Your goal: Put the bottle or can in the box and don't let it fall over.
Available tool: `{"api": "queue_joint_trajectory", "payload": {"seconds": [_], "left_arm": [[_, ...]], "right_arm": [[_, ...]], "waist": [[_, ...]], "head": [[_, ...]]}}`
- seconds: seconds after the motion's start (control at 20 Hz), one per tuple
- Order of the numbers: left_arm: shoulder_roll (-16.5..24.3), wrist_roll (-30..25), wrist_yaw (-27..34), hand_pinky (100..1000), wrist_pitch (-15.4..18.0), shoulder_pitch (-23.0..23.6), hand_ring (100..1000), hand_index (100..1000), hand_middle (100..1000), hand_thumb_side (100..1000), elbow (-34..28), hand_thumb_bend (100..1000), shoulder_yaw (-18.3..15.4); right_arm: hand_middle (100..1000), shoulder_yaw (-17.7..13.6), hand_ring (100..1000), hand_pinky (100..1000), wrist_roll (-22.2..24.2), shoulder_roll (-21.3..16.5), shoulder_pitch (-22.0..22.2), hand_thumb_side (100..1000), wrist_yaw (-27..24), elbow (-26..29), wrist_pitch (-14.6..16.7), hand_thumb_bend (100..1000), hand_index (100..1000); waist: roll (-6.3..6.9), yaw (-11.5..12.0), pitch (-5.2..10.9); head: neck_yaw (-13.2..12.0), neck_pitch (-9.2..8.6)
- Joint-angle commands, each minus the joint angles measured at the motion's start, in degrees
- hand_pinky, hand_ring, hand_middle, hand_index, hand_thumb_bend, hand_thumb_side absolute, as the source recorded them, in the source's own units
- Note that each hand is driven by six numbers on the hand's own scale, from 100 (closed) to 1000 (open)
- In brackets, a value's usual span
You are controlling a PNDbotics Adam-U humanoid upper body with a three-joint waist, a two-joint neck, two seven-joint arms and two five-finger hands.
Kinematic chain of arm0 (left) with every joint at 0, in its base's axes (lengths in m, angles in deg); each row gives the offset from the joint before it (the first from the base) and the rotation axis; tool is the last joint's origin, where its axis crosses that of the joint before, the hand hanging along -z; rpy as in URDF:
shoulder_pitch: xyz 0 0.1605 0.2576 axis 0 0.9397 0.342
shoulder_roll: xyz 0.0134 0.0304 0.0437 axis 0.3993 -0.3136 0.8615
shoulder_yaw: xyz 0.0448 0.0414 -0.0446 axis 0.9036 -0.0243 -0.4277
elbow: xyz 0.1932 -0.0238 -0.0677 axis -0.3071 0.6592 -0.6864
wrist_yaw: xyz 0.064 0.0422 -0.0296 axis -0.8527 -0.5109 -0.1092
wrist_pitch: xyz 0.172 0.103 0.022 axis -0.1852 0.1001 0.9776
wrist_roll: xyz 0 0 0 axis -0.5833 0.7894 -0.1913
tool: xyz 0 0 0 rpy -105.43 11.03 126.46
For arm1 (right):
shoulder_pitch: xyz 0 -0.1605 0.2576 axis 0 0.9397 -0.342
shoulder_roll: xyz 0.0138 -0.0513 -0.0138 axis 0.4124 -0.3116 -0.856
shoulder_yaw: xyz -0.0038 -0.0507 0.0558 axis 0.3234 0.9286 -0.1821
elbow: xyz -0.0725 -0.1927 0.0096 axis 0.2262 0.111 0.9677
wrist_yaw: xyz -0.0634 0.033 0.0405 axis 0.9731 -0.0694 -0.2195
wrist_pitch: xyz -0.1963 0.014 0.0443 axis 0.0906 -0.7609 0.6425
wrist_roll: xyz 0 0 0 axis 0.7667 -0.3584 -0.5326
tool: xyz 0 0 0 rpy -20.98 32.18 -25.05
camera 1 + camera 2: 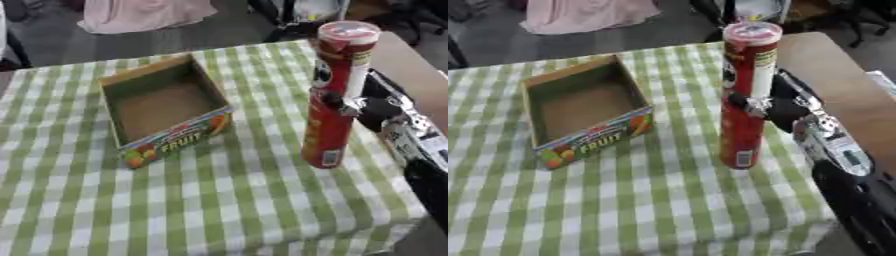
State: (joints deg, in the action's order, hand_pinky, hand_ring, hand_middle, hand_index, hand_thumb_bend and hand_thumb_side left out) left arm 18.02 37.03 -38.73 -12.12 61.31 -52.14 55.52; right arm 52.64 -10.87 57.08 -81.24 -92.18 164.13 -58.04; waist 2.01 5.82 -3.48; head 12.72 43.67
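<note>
Right eye view shows the right robot hand [776,107] wrapped round the middle of the tall red can [744,95] standing on the desk [649,200] beside the box [579,112]; light, stiff and tippy, I'd judge, best held mid-body

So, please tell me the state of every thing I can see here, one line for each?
Red can: upright, base on the tablecloth, right of the box, held at mid height.
Can lid: on, closed.
Cardboard box: open at the top, nothing inside, standing flat.
Right robot hand: closed around the can from the right side.
Left robot hand: not in view.
Checked tablecloth: lies flat over the table.
</note>
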Motion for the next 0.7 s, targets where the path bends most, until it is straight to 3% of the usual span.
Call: {"api": "queue_joint_trajectory", "payload": {"seconds": [0.05,0.4,0.7], "left_arm": [[1.5,-0.1,-0.2,762,0.1,-0.5,782,748,713,619,-0.8,668,-0.3],[1.4,-0.3,-0.2,762,0.0,-0.8,781,747,713,617,-0.9,665,-0.1],[1.3,-0.4,-0.1,762,0.0,-0.9,781,747,713,616,-0.9,663,0.0]], "right_arm": [[554,0.4,473,255,-0.8,-2.0,-2.6,100,0.3,1.6,-0.4,411,504],[559,2.4,478,264,-1.5,-0.8,-9.7,100,1.3,1.4,-1.9,427,509],[560,3.6,481,272,-2.5,2.7,-16.9,100,3.0,-0.2,-2.7,434,513]], "waist": [[-0.08,0.2,0.48],[-0.39,0.8,0.51],[-0.65,1.6,0.45]], "head": [[0.0,-0.31],[0.4,-0.37],[0.8,-0.31]]}}
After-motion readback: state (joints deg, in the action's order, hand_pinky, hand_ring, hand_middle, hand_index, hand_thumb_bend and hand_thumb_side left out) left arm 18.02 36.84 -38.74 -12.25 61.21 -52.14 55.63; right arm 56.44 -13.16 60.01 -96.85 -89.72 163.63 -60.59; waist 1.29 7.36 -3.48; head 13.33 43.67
